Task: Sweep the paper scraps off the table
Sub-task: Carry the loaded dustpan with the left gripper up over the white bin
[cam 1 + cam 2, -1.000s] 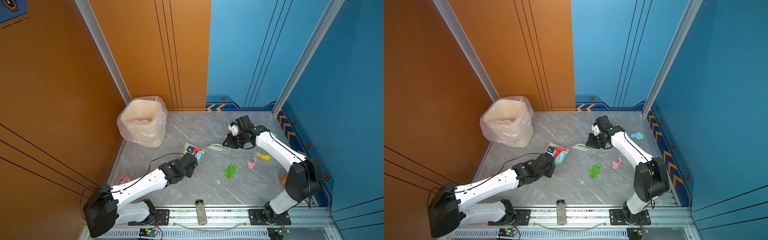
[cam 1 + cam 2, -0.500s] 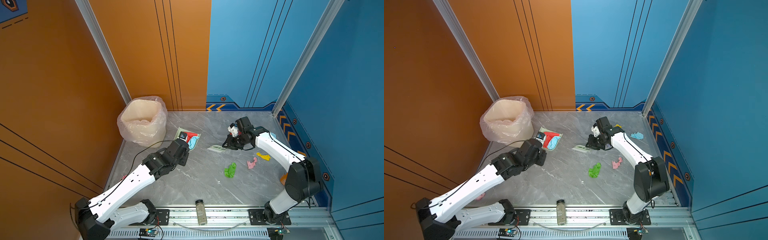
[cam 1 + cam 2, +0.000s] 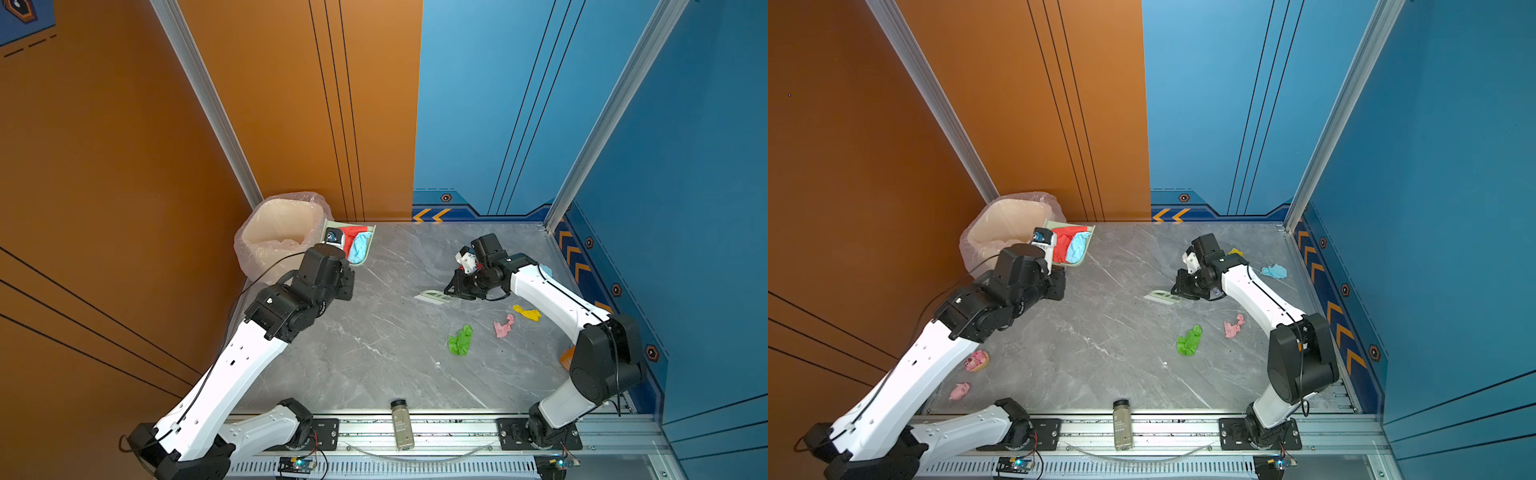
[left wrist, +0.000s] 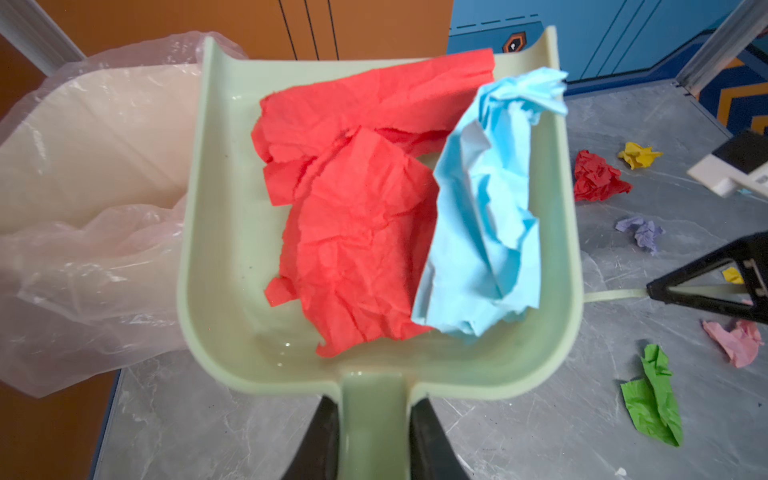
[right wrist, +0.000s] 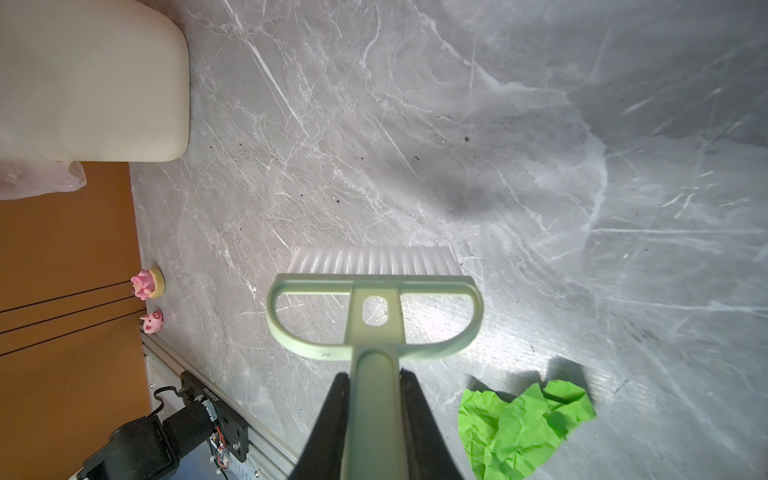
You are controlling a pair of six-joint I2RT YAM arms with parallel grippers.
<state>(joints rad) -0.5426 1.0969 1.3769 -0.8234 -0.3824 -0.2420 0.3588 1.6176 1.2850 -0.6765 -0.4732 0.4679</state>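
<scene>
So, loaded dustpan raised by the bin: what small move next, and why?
Probably shift the dustpan over the lined bin before tipping: the left hand grips its handle, a red paper scrap and a blue paper scrap lie inside; it appears beside the rim, not over it.

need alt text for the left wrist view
A pale green dustpan, its handle clamped between two black fingers, holds red paper and light blue paper beside a plastic-lined bin. More coloured scraps lie on the grey table.
</scene>
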